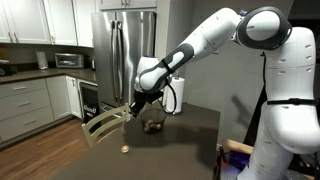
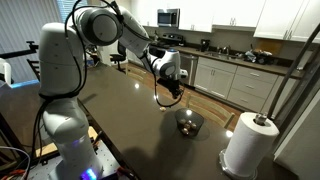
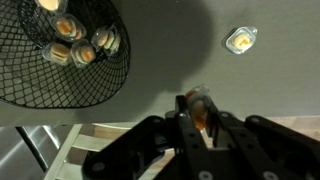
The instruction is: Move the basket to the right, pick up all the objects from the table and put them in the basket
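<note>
Item: tool (image 3: pixel 196 112), two-finger type, on the rig's only arm; closed on one lumpy tan piece (image 3: pixel 198 100), pinched between the fingers and lifted clear of the surface (image 3: pixel 160 55). Bearing to target: in the wrist view the basket (image 3: pixel 60 55) lies ahead and to the left of the tool, toward the top-left corner, with part of its rim cut off by the frame edge. In both exterior views the tool (image 1: pixel 140 101) hangs above the surface with the basket (image 1: pixel 153 126) lower and just off to one side, not directly beneath. Judged next move: a short carry across to the basket mouth, then release; the basket is round, so there is no long axis to align with. Basket, description: small bowl of dark open wire mesh, see-through, upright, mouth up, standing on the dark surface; holds at least four pale tan roundish pieces (image 3: pixel 83 55) clustered at its bottom. Outstanding: one loose piece (image 3: pixel 240 40) on the surface, ahead and to the right of the tool, well apart from the basket. Adjacent: pale wooden chair (image 3: pixel 85 140) at the surface edge; white paper towel roll (image 2: pixel 250 145) near the basket
</note>
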Robot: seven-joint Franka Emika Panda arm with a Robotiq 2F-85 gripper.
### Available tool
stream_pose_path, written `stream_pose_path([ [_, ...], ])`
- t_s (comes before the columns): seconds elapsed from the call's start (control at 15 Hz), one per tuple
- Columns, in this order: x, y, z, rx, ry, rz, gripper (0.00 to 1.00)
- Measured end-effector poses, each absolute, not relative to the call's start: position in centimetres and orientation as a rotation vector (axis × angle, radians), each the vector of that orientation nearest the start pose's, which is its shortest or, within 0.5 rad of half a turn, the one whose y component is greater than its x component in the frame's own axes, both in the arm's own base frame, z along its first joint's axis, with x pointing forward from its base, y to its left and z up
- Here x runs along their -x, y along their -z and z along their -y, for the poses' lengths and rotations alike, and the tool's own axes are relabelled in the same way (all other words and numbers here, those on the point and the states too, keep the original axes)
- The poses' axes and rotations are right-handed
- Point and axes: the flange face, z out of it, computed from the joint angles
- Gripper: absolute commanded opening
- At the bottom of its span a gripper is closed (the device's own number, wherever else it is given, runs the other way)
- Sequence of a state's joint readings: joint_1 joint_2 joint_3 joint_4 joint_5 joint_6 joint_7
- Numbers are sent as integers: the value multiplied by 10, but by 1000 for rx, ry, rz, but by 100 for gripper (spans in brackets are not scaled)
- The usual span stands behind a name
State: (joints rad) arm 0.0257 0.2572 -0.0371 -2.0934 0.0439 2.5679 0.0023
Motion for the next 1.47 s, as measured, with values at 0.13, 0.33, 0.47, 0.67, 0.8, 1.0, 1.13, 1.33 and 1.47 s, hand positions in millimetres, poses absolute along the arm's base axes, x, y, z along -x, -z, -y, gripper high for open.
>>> stream_pose_path([
  [0.13, -598, -323, 16, 3105, 342, -130, 9],
  [0.33, -594, -322, 28, 3100, 336, -221, 9],
  [0.47, -591, -320, 35, 3098, 325, -276, 9],
  [0.67, -586, -315, 43, 3091, 309, -347, 9],
  [0.8, -583, -312, 49, 3085, 307, -396, 9],
  [1.0, -579, -308, 58, 3072, 318, -468, 9],
  [1.13, -577, -307, 66, 3064, 321, -516, 9],
  [1.33, -573, -304, 79, 3046, 327, -580, 9],
  [1.47, -570, -303, 86, 3033, 336, -615, 8],
])
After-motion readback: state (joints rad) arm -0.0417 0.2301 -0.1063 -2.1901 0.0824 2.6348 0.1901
